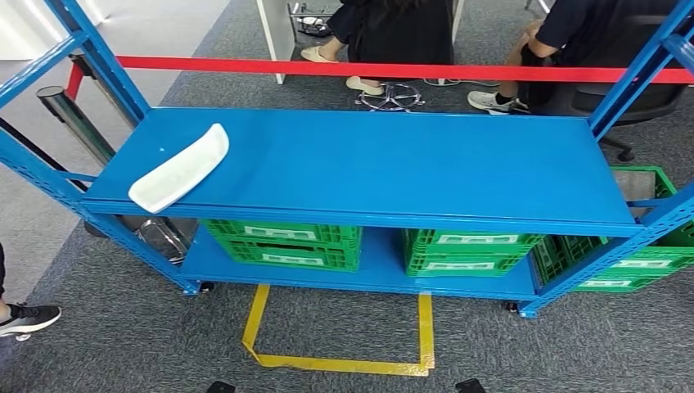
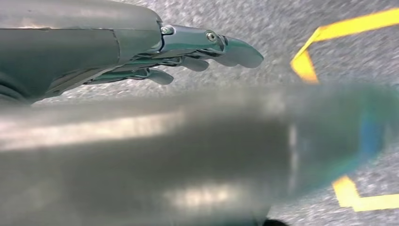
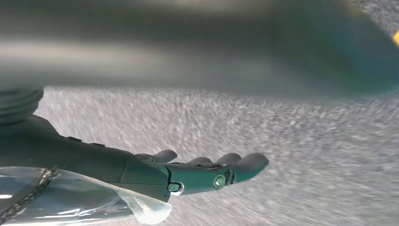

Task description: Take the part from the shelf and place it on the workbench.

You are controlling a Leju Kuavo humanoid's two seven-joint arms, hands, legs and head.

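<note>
- The part (image 1: 179,167), a white curved piece, lies at the left end of the blue shelf (image 1: 393,164), its near end at the front edge.
- Left robot hand (image 2: 197,54) hangs over the carpet, fingers extended, holding nothing; raise it and grip the part across its middle.
- Right robot hand (image 3: 207,172) likewise released, hanging empty.

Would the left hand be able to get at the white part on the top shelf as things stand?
Probably yes: the white part lies alone at the shelf's left front edge, nothing around it. The left hand hangs empty over the floor.
</note>
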